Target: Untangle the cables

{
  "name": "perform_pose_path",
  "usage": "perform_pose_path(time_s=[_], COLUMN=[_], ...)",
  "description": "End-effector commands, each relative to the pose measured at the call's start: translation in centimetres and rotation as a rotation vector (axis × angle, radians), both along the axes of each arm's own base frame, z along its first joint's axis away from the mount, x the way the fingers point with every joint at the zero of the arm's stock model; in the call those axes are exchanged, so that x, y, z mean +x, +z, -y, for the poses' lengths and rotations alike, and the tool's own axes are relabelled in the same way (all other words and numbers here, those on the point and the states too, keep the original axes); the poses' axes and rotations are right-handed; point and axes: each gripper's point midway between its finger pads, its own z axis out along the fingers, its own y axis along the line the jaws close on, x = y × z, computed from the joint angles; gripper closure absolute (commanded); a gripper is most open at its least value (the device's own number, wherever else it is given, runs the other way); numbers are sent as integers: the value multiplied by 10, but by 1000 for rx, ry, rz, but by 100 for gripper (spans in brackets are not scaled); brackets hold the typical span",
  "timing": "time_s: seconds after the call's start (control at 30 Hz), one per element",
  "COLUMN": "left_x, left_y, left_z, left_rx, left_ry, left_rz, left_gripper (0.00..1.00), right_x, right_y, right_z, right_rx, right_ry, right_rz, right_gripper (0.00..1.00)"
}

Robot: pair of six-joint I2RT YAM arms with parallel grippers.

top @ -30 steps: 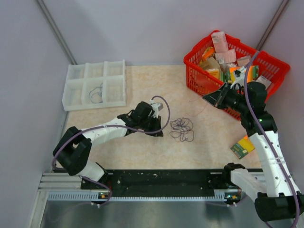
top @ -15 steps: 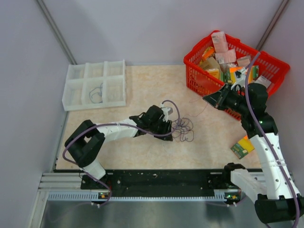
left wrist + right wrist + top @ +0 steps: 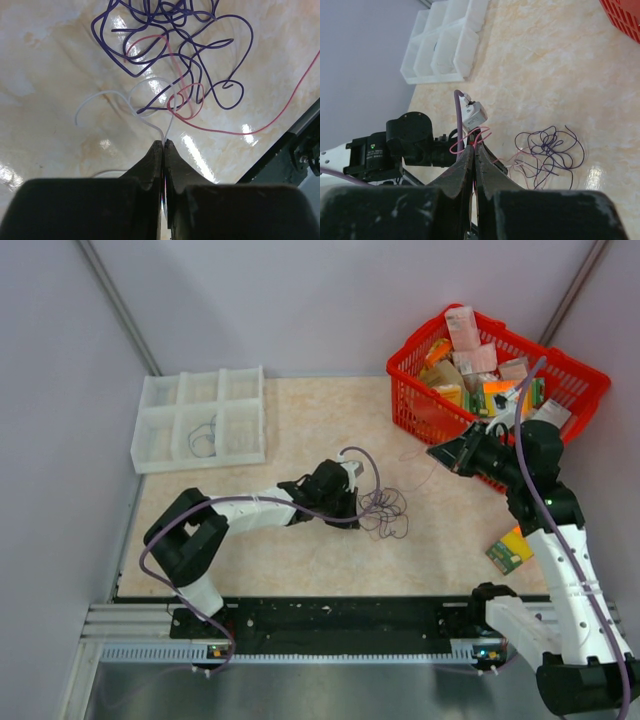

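The cables [image 3: 384, 510] lie as a small knot of dark purple, pink and white wires on the table's middle. My left gripper [image 3: 352, 514] is low at the knot's left edge. In the left wrist view it [image 3: 163, 143] is shut on a thin white wire [image 3: 106, 94] that runs into the purple tangle [image 3: 175, 50]. My right gripper [image 3: 433, 452] hangs above the table near the red basket. In the right wrist view it [image 3: 473, 148] is shut on a pink wire [image 3: 468, 136], which trails down to the knot [image 3: 550, 150].
A white compartment tray [image 3: 160, 425] at the back left holds one coiled wire [image 3: 203, 438]. A red basket [image 3: 415, 405] full of packets stands at the back right. A green and orange packet [image 3: 510, 550] lies by the right arm. The black rail [image 3: 340, 615] lines the near edge.
My left arm has reached right from beside the knot to its left edge, low on the table. The right gripper has hardly moved.
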Motion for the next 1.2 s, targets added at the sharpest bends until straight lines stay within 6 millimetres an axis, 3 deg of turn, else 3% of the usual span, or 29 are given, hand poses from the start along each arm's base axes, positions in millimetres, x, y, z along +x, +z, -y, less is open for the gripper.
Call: perform_pose_path(time_s=[0.0,0.07,0.17,0.3,0.43,0.57,0.7,0.83,0.93,1.0,1.07,1.17], left_x=[12,7,-1,-4,-9,-25,-27,-25,-24,-29,-39,-55], left_y=[21,33,67,130,199,254,273,276,275,275,277,281], left_z=[5,-12,-46,-117,-185,-215,-221,-240,-276,-314,-347,-373], left_rx=[-20,11,42,140,131,66,66,161,277,388,465,458], left_ry=[7,12,39,191,402,458,459,503,634,803,943,1060], left_rz=[69,106,210,395,599,684,714,729,747,749,757,750], left_gripper=[100,100,100,100,100,100,100,100,100,100,100,100], right_x=[0,5,15,18,22,26,28,24,16,13,13,17], right_y=[6,2,-14,-26,-34,-49,-58,-62,-58,-54,-53,-55], right_z=[2,14,60,112,121,109,99,121,151,163,166,166], right_rx=[-20,-60,-197,-350,-404,-392,-373,-450,-508,-517,-503,-507], right_ry=[-7,-85,-330,-573,-596,-527,-475,-569,-722,-784,-800,-790], right_rz=[57,51,12,-1,-21,-52,-54,-73,-94,-95,-101,-115], right_gripper=[100,100,100,100,100,100,100,100,100,100,100,100])
